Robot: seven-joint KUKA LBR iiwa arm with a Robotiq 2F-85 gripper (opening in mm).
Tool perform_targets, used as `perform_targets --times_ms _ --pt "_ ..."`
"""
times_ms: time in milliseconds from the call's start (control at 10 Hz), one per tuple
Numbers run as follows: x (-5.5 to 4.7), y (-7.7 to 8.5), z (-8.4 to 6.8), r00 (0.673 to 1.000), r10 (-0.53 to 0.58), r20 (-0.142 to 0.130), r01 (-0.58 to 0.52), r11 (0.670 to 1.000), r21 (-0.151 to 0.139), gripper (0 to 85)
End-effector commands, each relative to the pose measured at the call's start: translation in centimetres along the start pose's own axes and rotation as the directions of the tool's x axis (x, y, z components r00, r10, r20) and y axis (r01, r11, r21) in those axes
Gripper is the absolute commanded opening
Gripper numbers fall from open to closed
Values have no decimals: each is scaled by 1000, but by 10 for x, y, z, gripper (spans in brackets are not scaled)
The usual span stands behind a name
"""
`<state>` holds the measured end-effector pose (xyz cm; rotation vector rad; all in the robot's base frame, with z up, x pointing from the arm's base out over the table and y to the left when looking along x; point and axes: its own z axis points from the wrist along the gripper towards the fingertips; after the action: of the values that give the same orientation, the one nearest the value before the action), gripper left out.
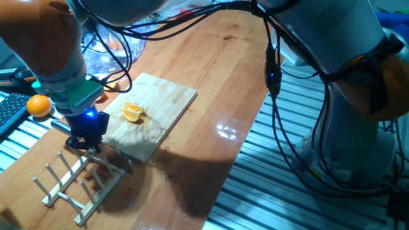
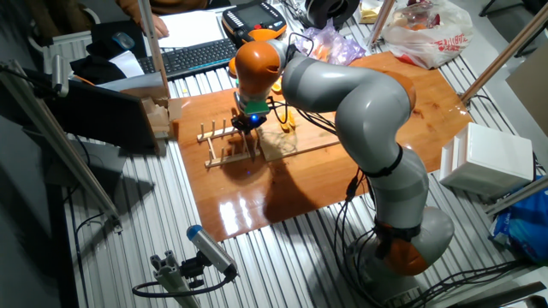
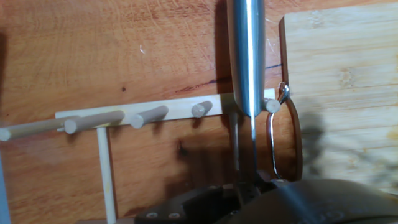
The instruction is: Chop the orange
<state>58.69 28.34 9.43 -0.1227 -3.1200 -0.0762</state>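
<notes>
Orange fruit pieces (image 1: 132, 113) lie near the middle of the wooden cutting board (image 1: 163, 96); they are a pair of wedges. They also show in the other fixed view (image 2: 287, 120) and are out of the hand view. My gripper (image 1: 86, 137) hangs at the board's near left corner, to the left of the fruit and just above the table. It is shut on a steel knife (image 3: 245, 56), whose blade points along the board's edge (image 3: 342, 74) over a wooden peg rack (image 3: 137, 115).
The peg rack (image 1: 77, 182) lies by the table's front edge, right under the hand. A whole orange (image 1: 38, 105) sits at the left beside a keyboard. Cables and plastic bags (image 1: 112, 51) crowd the back. The knife's shiny blade edge shows by the board's edge.
</notes>
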Motion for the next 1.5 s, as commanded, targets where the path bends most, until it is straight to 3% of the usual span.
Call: perform_targets --times_ms 0,400,1000,1200,1400 --pt "0 0 -1 1000 0 1 0 1000 0 340" --pt "1 0 -2 1000 5 9 -5 1000 1 340" --pt "2 1 -3 1000 0 -7 0 1000 -8 340" --pt "5 2 -17 1000 3 -22 -3 1000 -2 340" --pt "12 1 -46 999 13 -40 -13 1000 21 340"
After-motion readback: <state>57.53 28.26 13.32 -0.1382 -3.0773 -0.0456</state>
